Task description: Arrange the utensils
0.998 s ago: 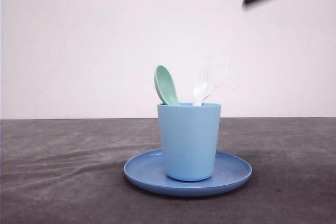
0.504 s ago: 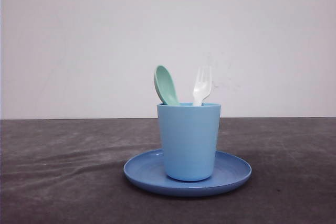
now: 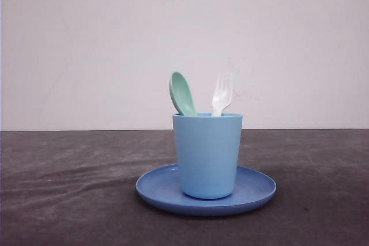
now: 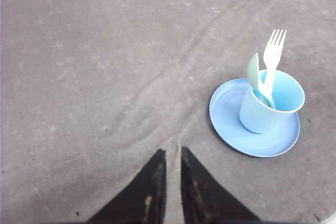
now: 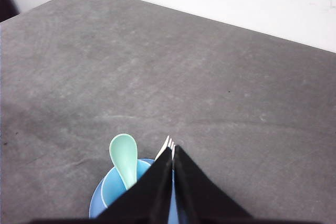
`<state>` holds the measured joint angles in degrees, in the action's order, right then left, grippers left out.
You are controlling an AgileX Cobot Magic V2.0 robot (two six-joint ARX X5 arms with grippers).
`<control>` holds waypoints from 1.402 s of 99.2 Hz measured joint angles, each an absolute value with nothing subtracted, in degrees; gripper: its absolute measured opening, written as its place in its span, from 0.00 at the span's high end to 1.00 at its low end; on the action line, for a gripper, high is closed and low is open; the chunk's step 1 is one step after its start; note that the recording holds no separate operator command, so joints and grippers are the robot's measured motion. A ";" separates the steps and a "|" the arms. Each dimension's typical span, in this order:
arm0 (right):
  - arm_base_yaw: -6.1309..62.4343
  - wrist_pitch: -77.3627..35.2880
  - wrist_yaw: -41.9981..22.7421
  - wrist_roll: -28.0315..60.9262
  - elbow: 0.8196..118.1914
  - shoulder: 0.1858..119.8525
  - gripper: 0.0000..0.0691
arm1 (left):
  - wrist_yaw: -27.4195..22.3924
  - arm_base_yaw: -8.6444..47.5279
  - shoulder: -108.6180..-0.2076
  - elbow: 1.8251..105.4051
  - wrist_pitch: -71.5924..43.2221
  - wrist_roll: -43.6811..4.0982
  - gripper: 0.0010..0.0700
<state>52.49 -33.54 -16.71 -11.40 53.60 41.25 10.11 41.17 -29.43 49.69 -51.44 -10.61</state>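
Now, right fingers: the right gripper [image 5: 174,153] has its fingers almost pressed together, with nothing between them — it hangs above the cup.
Left fingers: the left gripper [image 4: 172,156] is narrow too, just a thin gap, holding nothing, and it hovers over bare surface [image 4: 94,66] well apart from the cup.
Fork: the white fork [image 3: 221,93] stands in the light blue cup [image 3: 207,155], prongs up, leaning on the rim.
Spoon: the mint-green spoon [image 3: 182,93] stands in the same cup, bowl up, just beside the fork.
Cup and plate: the cup sits upright in the middle of the blue round plate [image 3: 256,191].
How far along: both utensils are in the cup, so the job looks about done.
Doing it well: I think the arms should pull up and away slowly — no bumping the fork or the cup rim.
What could go wrong: a knock could tip the cup, since the utensils stick up high.
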 joint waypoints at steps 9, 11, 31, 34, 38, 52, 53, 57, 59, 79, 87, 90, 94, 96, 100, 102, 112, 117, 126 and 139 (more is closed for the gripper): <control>52.49 -33.36 -16.69 -11.40 53.60 41.25 1.00 | 10.11 41.17 -29.43 49.69 -51.66 -10.74 0.98; 52.49 -33.36 -16.69 -11.40 53.60 41.25 1.00 | 10.11 41.17 -29.43 49.69 -51.66 -10.76 0.98; 52.49 -33.23 -16.69 -11.40 53.60 41.25 1.00 | 10.11 41.17 -29.43 49.69 -51.66 -10.76 0.98; 52.49 -33.23 -16.69 -11.40 53.60 41.25 1.00 | 10.11 41.17 -29.43 49.69 -51.66 -10.76 0.98; 52.49 -33.23 -16.69 -11.40 53.60 41.25 1.00 | 10.11 41.17 -29.43 49.69 -51.66 -10.76 0.98; 52.49 -33.23 -16.69 -11.40 53.60 41.25 1.00 | 10.11 41.17 -29.43 49.69 -51.66 -10.76 0.98; 52.49 -33.23 -16.69 -11.40 53.60 41.25 1.00 | 10.11 41.17 -29.43 49.69 -51.66 -10.76 0.98; 52.49 -33.23 -16.69 -11.40 53.60 41.25 1.00 | 10.11 41.17 -29.43 49.69 -51.66 -10.76 0.98; 52.49 -33.23 -16.69 -11.40 53.60 41.25 1.00 | 10.11 41.17 -29.43 49.69 -51.66 -10.76 0.98; 52.49 -33.23 -16.69 -11.40 53.60 41.25 1.00 | 10.48 40.93 -28.95 49.69 -51.57 -10.31 0.98; 52.49 -33.23 -16.69 -11.40 53.60 41.25 1.00 | 11.90 39.09 -27.86 49.67 -50.48 -9.28 0.98; 52.49 -33.23 -16.69 -11.40 53.60 41.25 1.00 | 12.08 37.93 -27.29 49.56 -49.54 -8.71 0.98; 52.49 -33.23 -16.69 -11.40 53.60 41.25 1.00 | 12.14 36.25 -26.39 49.12 -47.53 -8.03 0.98; 52.49 -33.23 -16.69 -11.40 53.60 41.25 1.00 | 12.16 35.33 -25.80 48.75 -46.37 -7.70 0.98; 52.49 -33.23 -16.69 -11.40 53.60 41.25 1.00 | 12.21 33.30 -24.69 47.70 -43.90 -6.85 0.98; 52.49 -33.23 -16.69 -11.40 53.60 41.25 1.00 | 12.23 32.18 -24.14 46.98 -42.72 -6.48 0.98; 52.49 -33.23 -16.69 -11.40 53.60 41.25 1.00 | 12.14 26.33 -21.15 40.97 -36.69 -4.05 0.98; 52.49 -33.23 -16.69 -11.40 53.60 41.23 1.00 | 12.12 23.62 -19.38 37.23 -33.80 -3.49 0.98; 52.49 -33.23 -16.69 -11.40 53.60 41.23 1.00 | 11.90 18.90 -15.75 29.98 -28.25 -2.92 0.98; 52.49 -33.23 -16.69 -11.40 53.60 41.23 1.00 | 10.46 13.06 -11.40 19.33 -20.23 -2.98 0.98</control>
<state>52.49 -33.23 -16.69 -11.40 53.60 41.23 10.46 13.06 -11.40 19.33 -20.23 -2.98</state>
